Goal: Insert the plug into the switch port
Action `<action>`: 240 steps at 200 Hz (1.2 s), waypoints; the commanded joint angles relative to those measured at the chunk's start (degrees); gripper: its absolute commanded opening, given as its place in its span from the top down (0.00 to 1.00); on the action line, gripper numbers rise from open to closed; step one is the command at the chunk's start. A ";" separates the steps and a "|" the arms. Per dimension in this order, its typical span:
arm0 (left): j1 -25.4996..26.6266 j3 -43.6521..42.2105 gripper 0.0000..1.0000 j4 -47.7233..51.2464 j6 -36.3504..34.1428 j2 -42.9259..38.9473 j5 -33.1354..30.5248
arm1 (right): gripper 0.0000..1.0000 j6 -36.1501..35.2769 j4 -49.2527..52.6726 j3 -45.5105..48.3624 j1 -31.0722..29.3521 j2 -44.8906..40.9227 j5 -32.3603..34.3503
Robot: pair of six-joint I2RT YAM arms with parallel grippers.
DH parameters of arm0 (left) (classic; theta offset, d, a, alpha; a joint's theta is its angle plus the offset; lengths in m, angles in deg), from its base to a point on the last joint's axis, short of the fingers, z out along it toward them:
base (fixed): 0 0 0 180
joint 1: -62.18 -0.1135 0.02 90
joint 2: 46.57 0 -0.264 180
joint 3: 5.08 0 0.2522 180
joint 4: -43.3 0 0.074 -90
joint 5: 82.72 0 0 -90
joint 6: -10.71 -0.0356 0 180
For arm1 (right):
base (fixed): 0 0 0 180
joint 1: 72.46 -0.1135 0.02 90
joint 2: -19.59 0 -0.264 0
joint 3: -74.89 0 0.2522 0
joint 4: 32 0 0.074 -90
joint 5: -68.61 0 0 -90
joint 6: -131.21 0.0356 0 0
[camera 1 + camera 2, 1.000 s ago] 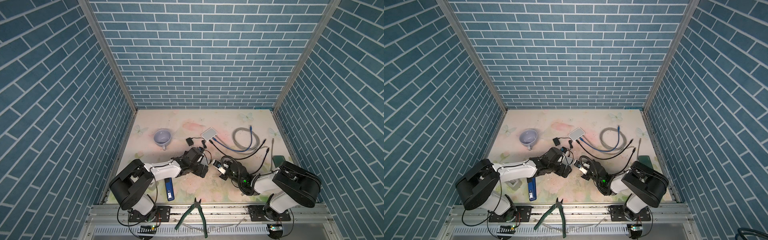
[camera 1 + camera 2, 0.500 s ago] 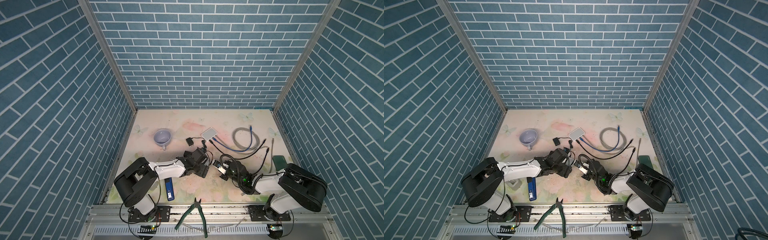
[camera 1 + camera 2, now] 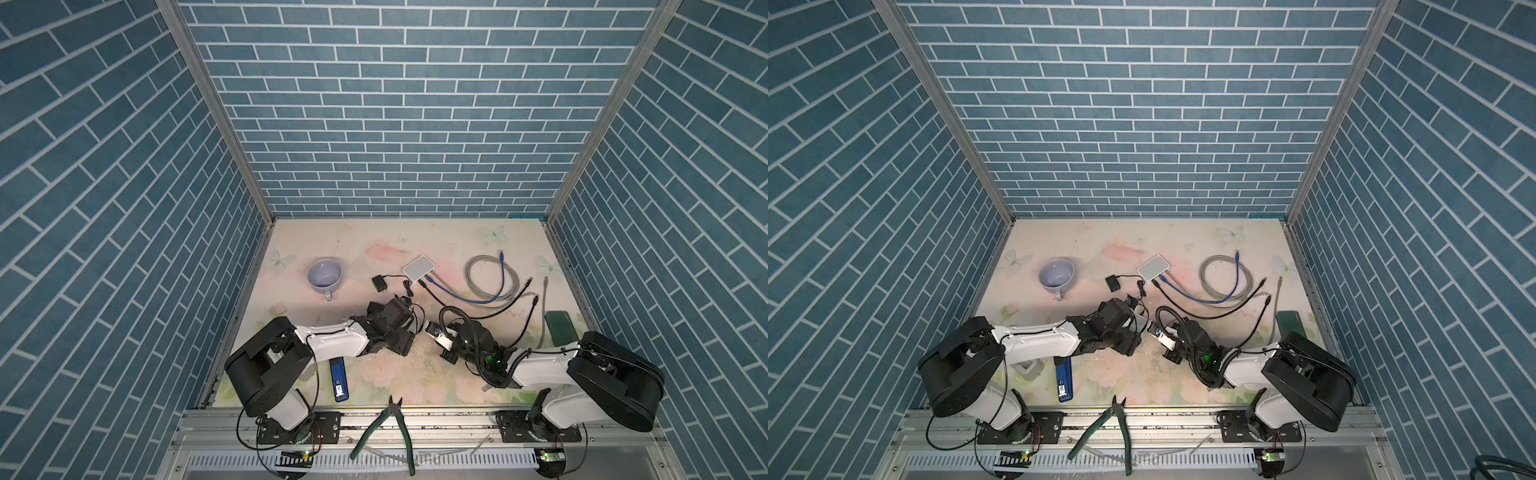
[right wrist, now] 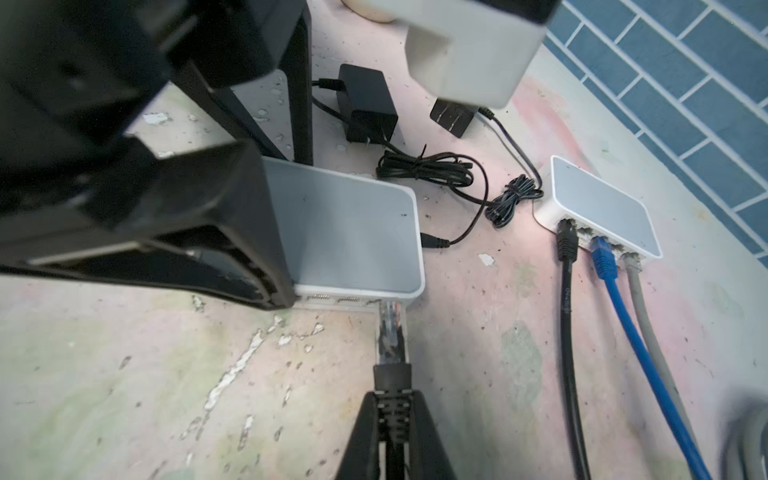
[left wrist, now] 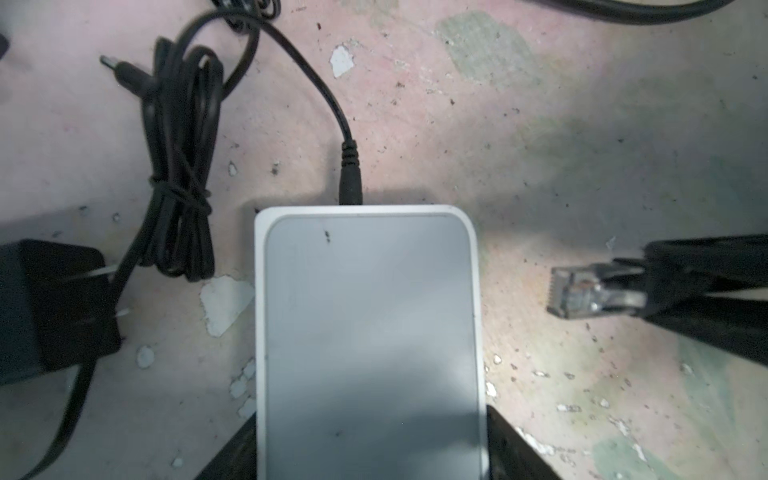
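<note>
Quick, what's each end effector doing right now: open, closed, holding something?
Left end effector: closed on the near switch, gripping its two sides.
Right end effector: closed on the plug.

Floral table (image 3: 374,237) — mug (image 3: 325,274), switch (image 5: 370,332), second switch (image 3: 419,267), coiled cables (image 3: 468,274), blue device (image 3: 338,376), green case (image 3: 560,328)

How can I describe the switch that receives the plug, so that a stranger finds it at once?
On the floral mat, look toward the front, near the middle. The switch sits in the left end effector, with the plug at its ports. Unlike the far switch, it lacks the row of three plugged cables.
</note>
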 commanded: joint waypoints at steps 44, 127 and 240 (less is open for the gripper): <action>0.28 -5.56 0.38 -4.47 -0.77 -7.11 -0.19 | 1.00 4.31 5.17 -4.00 0.06 -0.56 -2.52; 0.28 -5.19 0.38 -5.26 -1.24 -8.81 -0.25 | 1.00 2.92 5.61 -6.49 0.10 2.07 -5.06; 0.52 -4.97 0.38 -4.26 -2.70 -8.70 1.99 | 1.00 2.69 3.48 -6.65 0.34 2.80 -3.91</action>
